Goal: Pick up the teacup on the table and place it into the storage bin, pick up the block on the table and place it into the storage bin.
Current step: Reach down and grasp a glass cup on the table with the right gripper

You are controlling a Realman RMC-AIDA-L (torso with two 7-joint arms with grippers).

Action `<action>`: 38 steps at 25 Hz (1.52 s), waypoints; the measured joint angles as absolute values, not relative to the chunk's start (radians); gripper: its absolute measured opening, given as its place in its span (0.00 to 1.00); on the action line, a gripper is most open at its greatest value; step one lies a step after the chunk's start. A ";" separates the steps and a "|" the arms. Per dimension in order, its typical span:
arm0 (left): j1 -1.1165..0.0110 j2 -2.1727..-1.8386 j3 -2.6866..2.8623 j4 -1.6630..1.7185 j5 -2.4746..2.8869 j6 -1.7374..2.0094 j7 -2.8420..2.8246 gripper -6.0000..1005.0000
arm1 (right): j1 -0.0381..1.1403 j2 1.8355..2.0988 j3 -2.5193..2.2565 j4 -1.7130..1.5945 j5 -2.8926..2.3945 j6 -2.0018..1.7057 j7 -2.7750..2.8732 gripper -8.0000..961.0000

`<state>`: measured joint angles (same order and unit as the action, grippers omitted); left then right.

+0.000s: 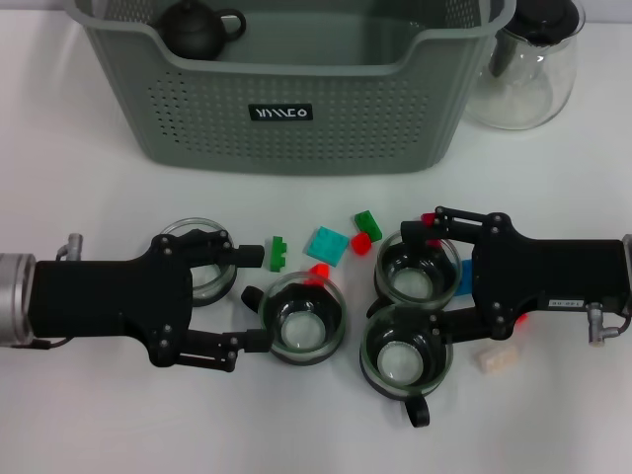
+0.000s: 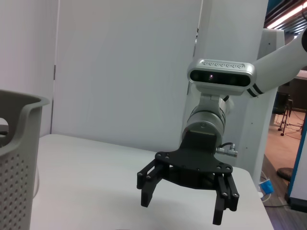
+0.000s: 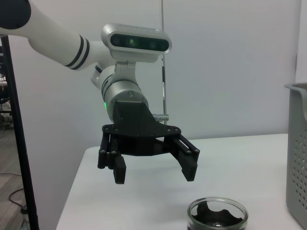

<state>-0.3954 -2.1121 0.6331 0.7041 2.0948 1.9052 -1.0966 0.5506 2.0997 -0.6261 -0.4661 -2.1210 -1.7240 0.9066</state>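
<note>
Bearing white lettering, storage bin (image 1: 296, 114) label (image 1: 280, 112)

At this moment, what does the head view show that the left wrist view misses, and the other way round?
Only the head view shows the left gripper, open above a glass teacup, plus the other teacups, the small coloured blocks, the dark teapot inside the storage bin and the glass pitcher. Only the left wrist view shows the white wall behind the table and the right arm's wrist camera. Both show the right gripper, open, a bin wall and the white table.
</note>
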 joint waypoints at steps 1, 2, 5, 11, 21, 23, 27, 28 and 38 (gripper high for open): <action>-0.397 -2.112 0.634 0.704 2.095 1.905 -1.097 0.87 | 0.551 2.100 -0.625 -0.466 -2.121 -1.724 0.907 0.98; -0.398 -2.112 0.635 0.704 2.095 1.905 -1.097 0.87 | 0.551 2.100 -0.625 -0.466 -2.121 -1.724 0.907 0.98; -0.402 -2.112 0.639 0.704 2.095 1.905 -1.096 0.87 | 0.551 2.100 -0.624 -0.466 -2.121 -1.724 0.907 0.98; -0.403 -2.112 0.640 0.704 2.095 1.905 -1.096 0.87 | 0.551 2.100 -0.624 -0.466 -2.121 -1.724 0.907 0.98; -0.395 -2.111 0.616 0.706 2.095 1.926 -1.095 0.87 | 0.551 2.096 -0.618 -0.476 -2.119 -1.727 0.958 0.98; -0.386 -2.106 0.574 0.709 2.095 1.936 -1.096 0.86 | 0.552 2.094 -0.628 -0.516 -2.131 -1.732 1.032 0.98; -0.347 -2.098 0.476 0.719 2.099 1.946 -1.096 0.86 | 0.554 2.096 -0.710 -0.766 -2.203 -1.765 1.293 0.98; -0.340 -2.098 0.464 0.722 2.099 1.946 -1.096 0.86 | 0.554 2.097 -0.739 -0.846 -2.221 -1.777 1.374 0.98; -0.280 -2.108 0.370 0.724 2.123 1.934 -1.091 0.86 | 0.607 2.097 -1.137 -1.473 -2.367 -1.842 1.819 0.98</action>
